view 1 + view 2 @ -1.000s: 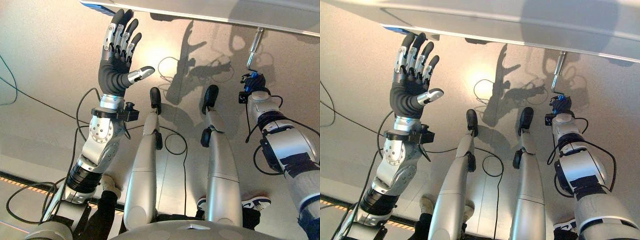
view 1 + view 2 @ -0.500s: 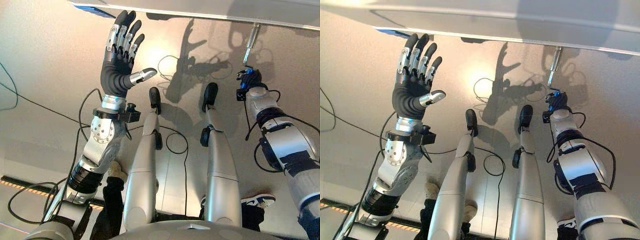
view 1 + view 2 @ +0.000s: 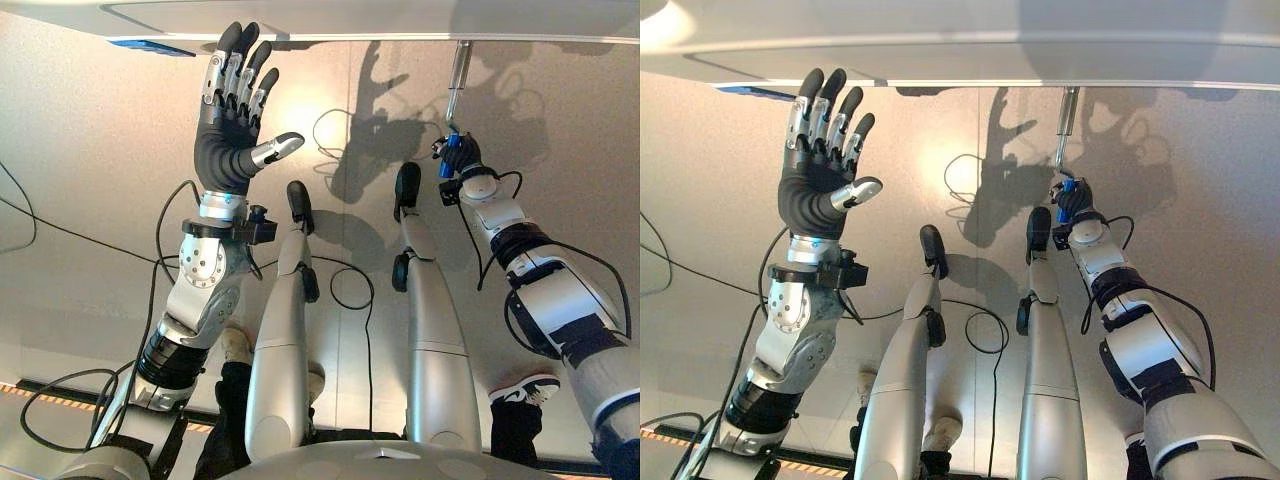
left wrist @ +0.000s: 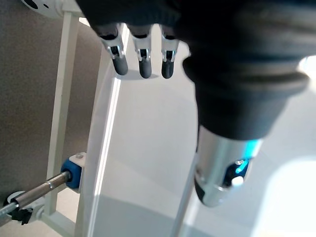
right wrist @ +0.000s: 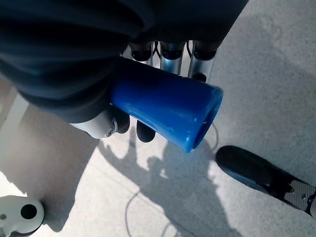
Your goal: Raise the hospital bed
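Left hand is up on the left — fingers straight and spread, thumb out to the side, holding nothing. Over on the right, the right hand is wrapped tight round the blue handle of the crank. Its metal rod runs on to the far edge, up under the pale frame of the hospital bed — which spans the far side.

We see the bed cut off at the far edge, and the right hand hides most of the crank's blue grip.
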Controlling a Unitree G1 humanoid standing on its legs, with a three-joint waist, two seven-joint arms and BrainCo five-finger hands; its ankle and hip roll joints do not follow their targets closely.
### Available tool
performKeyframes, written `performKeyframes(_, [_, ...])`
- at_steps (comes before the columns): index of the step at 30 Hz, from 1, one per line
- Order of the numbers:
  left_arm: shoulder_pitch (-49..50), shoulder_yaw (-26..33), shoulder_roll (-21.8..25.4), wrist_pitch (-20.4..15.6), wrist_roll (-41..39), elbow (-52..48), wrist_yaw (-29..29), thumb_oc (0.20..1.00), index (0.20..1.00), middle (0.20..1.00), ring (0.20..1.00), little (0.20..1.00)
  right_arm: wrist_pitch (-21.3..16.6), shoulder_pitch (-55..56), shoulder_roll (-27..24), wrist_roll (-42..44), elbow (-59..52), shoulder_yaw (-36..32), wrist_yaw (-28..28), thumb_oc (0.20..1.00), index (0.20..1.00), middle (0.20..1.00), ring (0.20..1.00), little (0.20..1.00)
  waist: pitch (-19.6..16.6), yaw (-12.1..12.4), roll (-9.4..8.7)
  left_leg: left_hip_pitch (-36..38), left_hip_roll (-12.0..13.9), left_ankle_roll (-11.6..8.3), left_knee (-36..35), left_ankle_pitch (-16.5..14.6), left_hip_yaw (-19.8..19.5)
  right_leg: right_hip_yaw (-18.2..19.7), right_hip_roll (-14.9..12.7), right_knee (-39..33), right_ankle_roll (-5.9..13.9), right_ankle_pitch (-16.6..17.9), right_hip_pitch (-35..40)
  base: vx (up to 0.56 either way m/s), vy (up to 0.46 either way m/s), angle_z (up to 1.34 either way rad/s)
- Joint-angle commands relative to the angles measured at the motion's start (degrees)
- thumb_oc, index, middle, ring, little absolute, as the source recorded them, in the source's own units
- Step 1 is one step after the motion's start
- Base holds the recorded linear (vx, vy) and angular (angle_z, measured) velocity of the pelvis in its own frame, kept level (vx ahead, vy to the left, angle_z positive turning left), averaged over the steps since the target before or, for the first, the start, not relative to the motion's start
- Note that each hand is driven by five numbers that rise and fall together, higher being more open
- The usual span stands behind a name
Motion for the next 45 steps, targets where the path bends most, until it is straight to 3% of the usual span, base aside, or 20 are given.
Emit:
performKeyframes(1, [2.1, 0.2, 3.3, -3.2, 0.0, -6.5, 0.0, 1.000, 1.000, 1.000, 1.000, 1.000, -6.3, -5.4, 21.3, -10.7, -10.1, 12.1, 8.7, 0.200, 0.200, 0.200, 0.200, 0.200, 1.0, 1.9, -0.34, -0.4, -5.6, 2.81, 5.9, -7.1, 0.2, 1.8, -3.9, -5.0, 8.89, 0.3, 4.9, 0.00, 0.000, 0.00])
performKeyframes(6, [2.5, 0.3, 3.0, -3.3, 0.2, -6.4, 0.5, 1.000, 1.000, 1.000, 1.000, 1.000, -6.3, -5.4, 21.7, -9.6, -9.6, 10.9, 8.0, 0.200, 0.200, 0.200, 0.200, 0.200, 1.0, 1.7, -0.44, -0.3, -5.7, 2.77, 5.7, -7.1, 0.2, 1.8, -4.0, -5.0, 8.95, 0.5, 4.8, 0.00, 0.000, 0.00])
performKeyframes(14, [2.7, 0.8, 2.7, -3.2, -1.1, -5.8, 0.9, 1.000, 1.000, 1.000, 1.000, 1.000, -4.1, -5.9, 20.5, -10.5, 0.1, 6.9, 4.4, 0.200, 0.200, 0.200, 0.200, 0.200, 1.0, 1.1, -1.62, 0.1, -5.4, 2.74, 5.6, -7.1, 0.6, 1.8, -3.7, -5.4, 8.94, 0.7, 5.3, 0.00, -0.005, 0.00])
performKeyframes(18, [1.7, 0.0, 2.8, -2.7, -1.1, -5.8, 0.7, 1.000, 1.000, 1.000, 1.000, 1.000, -6.0, -4.5, 12.1, 2.0, 8.1, -4.8, -0.5, 0.200, 0.200, 0.200, 0.200, 0.200, 1.0, 0.7, -1.31, 0.7, -5.5, 2.69, 5.7, -7.4, 0.6, 1.7, -3.7, -5.3, 9.11, 0.5, 5.9, 0.00, 0.001, 0.02])
performKeyframes(19, [2.0, -0.2, 3.2, -2.7, -1.2, -5.7, -0.6, 1.000, 1.000, 1.000, 1.000, 1.000, -6.7, -2.2, 6.7, 7.2, 9.8, -9.6, -0.5, 0.200, 0.200, 0.200, 0.200, 0.200, 1.0, 0.4, -1.21, 1.3, -5.6, 2.69, 5.6, -7.6, 0.7, 1.8, -3.6, -5.3, 9.17, 0.2, 6.4, 0.01, 0.020, 0.07])
performKeyframes(23, [2.2, -0.5, 3.7, -2.8, -1.2, -5.6, -2.3, 1.000, 1.000, 1.000, 1.000, 1.000, -7.8, 1.6, -0.2, 14.2, 11.3, -15.7, -0.6, 0.200, 0.200, 0.200, 0.200, 0.200, 1.0, -0.6, -2.05, 2.1, -5.2, 2.73, 5.8, -8.1, 1.5, 2.2, -3.0, -5.7, 9.23, 0.3, 6.8, 0.01, 0.001, 0.09])
performKeyframes(26, [2.3, -1.0, 4.1, -2.8, -1.5, -5.6, -3.2, 1.000, 1.000, 1.000, 1.000, 1.000, -8.0, 3.4, -2.8, 17.9, 13.1, -18.3, 0.1, 0.200, 0.200, 0.200, 0.200, 0.200, 1.0, -1.1, -2.44, 2.6, -4.8, 2.60, 5.7, -8.3, 1.7, 2.3, -2.7, -6.2, 9.22, 0.1, 7.2, 0.00, -0.040, 0.03])
performKeyframes(34, [2.5, -1.1, 4.4, -2.4, -2.1, -5.8, -3.7, 1.000, 1.000, 1.000, 1.000, 1.000, -7.8, 3.9, -4.9, 19.2, 14.8, -18.3, 1.4, 0.200, 0.200, 0.200, 0.200, 0.200, 1.0, -1.3, -2.02, 3.5, -4.2, 2.34, 5.1, -8.1, 1.7, 2.5, -1.9, -6.2, 8.78, -0.2, 7.6, 0.00, -0.026, -0.01])
performKeyframes(45, [2.9, -1.6, 3.7, -2.3, -3.0, -6.6, -3.9, 1.000, 1.000, 1.000, 1.000, 1.000, -7.4, 1.7, -3.1, 17.3, 15.8, -16.0, 1.2, 0.200, 0.200, 0.200, 0.200, 0.200, 1.0, -0.5, -1.55, 2.0, -4.4, 2.60, 6.2, -8.2, 0.5, 1.9, -2.0, -5.5, 8.62, -0.4, 6.8, 0.00, -0.010, -0.02])
